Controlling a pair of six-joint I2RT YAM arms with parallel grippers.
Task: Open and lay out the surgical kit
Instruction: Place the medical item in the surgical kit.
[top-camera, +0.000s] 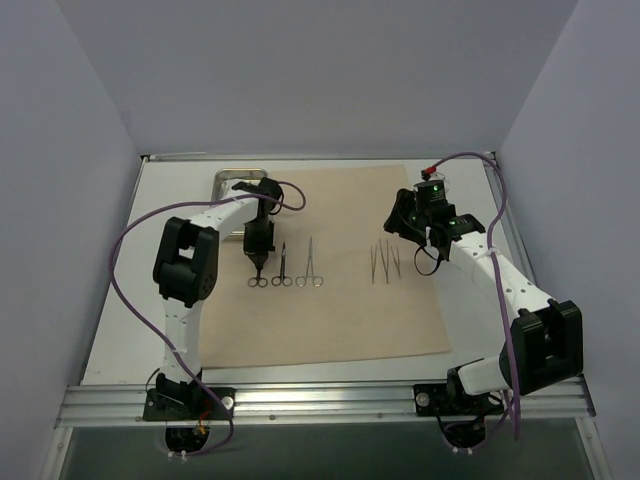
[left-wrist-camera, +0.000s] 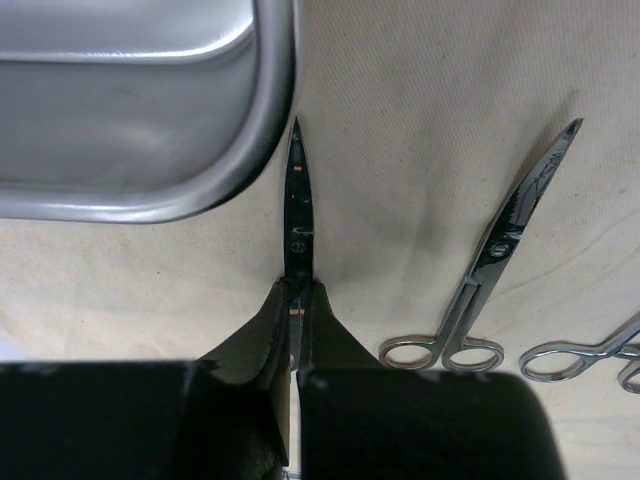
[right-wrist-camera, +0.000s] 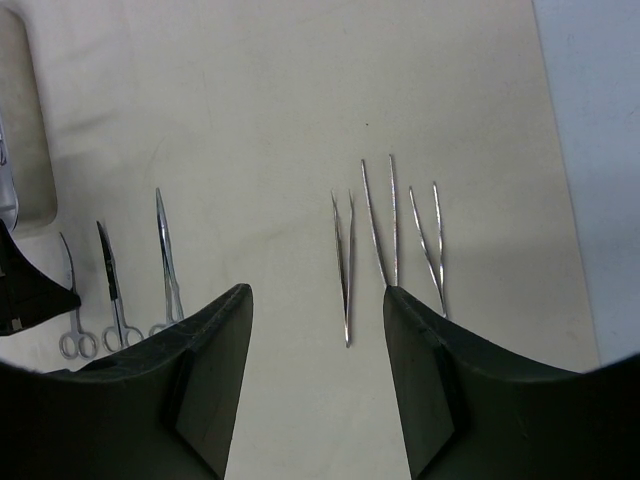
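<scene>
From above, your beige cloth wrap (top-camera: 330, 310) lies spread flat, with the steel tray (top-camera: 228, 180) at its far left corner. 3 scissor-handled instruments (top-camera: 285, 268) and the tweezers (top-camera: 385, 262) lie nearer you than the tray.

Left wrist: your left gripper (left-wrist-camera: 298, 300) is pinched tight on dark scissors (left-wrist-camera: 297, 190), their tip just beside the tray's corner.

Right wrist: your right gripper (right-wrist-camera: 315, 300) stands parted, holding nothing, above the tweezers, well right of the tray.

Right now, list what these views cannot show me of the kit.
- Left wrist: handles of held instrument, hidden between left gripper fingers.
- Left wrist: steel tray and third ringed instrument, cut by frame edges.
- Right wrist: joined end of middle tweezers, behind right gripper finger.
- Top external: tray inside, partly under left arm, too small.
</scene>
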